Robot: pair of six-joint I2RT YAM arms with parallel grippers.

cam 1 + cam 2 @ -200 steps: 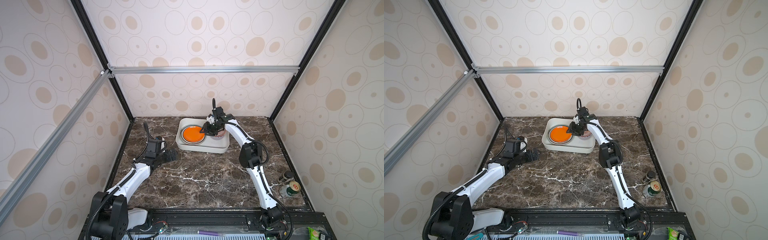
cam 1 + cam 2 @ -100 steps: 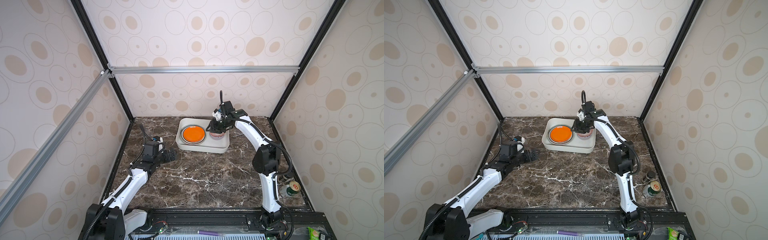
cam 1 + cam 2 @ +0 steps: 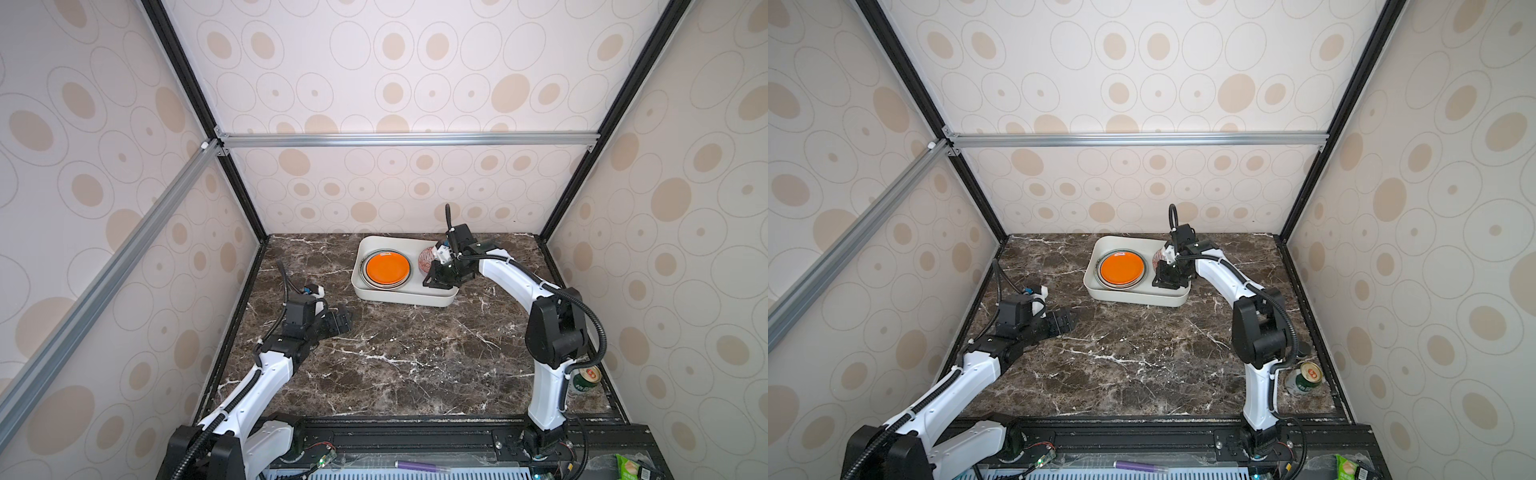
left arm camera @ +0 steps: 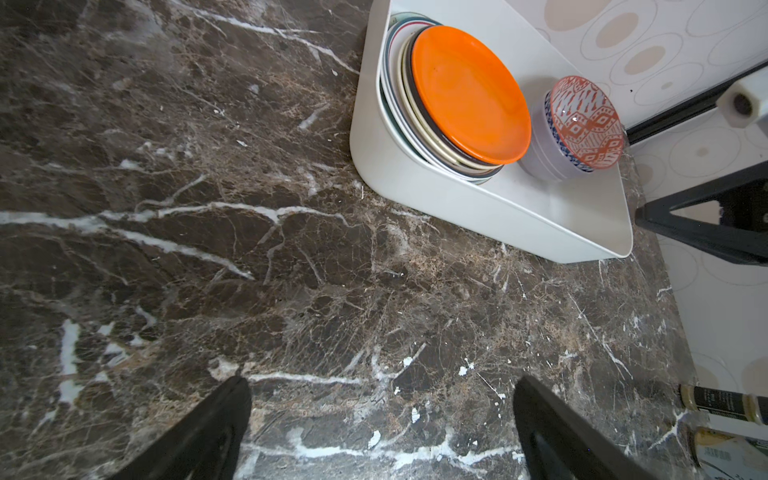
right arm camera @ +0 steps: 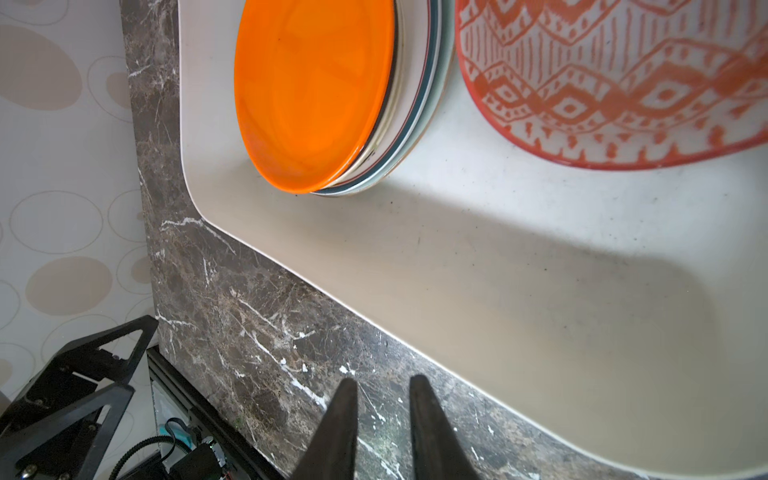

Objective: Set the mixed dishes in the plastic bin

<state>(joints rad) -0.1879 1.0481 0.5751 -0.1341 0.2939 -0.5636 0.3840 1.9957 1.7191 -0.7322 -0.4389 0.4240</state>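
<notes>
In both top views the shallow white plastic bin (image 3: 399, 296) holds the stacked round plates (image 3: 387, 268). Left wrist view: left pincer (image 4: 381, 384) wide, empty; red-white patterned bowl (image 4: 586, 120) inside the bin. Right wrist view: right pincer (image 5: 384, 381) narrow, empty. The right pincer is still closing; next, I think, it stays at the bin.

In both top views we look steeply down from high above the front edge across the whole counter (image 3: 395, 353). Our left wrist view sits low and farther off, our right wrist view close above the plastic bin (image 5: 498, 270); all four share it.
</notes>
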